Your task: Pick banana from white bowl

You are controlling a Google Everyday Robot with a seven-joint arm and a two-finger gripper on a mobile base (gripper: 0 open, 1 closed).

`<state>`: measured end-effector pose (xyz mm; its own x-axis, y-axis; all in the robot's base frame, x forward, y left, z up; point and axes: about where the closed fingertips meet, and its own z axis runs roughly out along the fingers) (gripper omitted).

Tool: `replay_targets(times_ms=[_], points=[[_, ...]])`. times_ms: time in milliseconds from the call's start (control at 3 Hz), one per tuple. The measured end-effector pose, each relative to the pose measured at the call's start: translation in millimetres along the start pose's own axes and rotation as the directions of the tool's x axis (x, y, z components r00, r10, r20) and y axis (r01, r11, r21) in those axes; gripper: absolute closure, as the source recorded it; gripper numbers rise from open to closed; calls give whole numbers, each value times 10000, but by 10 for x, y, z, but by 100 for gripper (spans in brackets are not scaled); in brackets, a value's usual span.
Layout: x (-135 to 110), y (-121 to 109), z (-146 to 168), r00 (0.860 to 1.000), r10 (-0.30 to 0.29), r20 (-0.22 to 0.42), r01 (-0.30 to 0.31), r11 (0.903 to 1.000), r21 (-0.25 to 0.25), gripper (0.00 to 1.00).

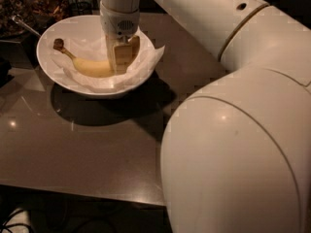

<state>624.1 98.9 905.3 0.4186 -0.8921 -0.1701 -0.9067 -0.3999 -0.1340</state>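
The white bowl (58,76) stands at the back left of the table, lined with crumpled white paper. The pale-yellow banana (90,68) is in it, its dark stem tip pointing to the back left. My gripper (121,59) reaches straight down into the bowl and sits on the banana's right end, which it hides. The banana is lifted off the paper.
The brown glossy table (87,149) has its front edge close to the bottom. My large white arm links (233,144) fill the right half of the view. Dark clutter and a metal utensil (22,25) lie behind the bowl at the left.
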Motion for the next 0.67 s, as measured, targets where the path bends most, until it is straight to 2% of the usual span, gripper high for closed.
replay_targets(times_ms=[333, 667], points=[[-113, 209, -326, 9993, -372, 25, 369, 9964, 759, 100], [-149, 228, -399, 9991, -427, -8, 426, 9948, 926, 100]])
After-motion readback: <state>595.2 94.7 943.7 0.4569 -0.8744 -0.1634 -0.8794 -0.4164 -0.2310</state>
